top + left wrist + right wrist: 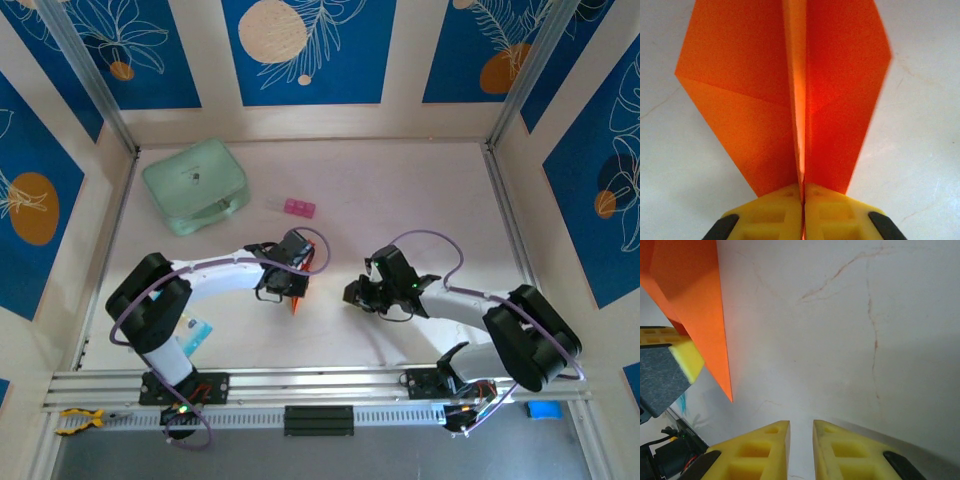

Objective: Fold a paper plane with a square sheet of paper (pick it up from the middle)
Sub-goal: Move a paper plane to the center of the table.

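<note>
Orange paper plane (pixel 790 90) mid-table, pinched at its centre crease by left claw (pixel 803 210), wing edges free. Right claw (pixel 801 450) slightly spread, empty, near the pointed tip. Bare table (pixel 850 340) around; green case (pixel 195 186) and pink block (pixel 298 208) well apart.

Pale marbled table (pixel 400 200), mint-green case (pixel 195 185) far left, pink block (pixel 299 208) nearby
</note>
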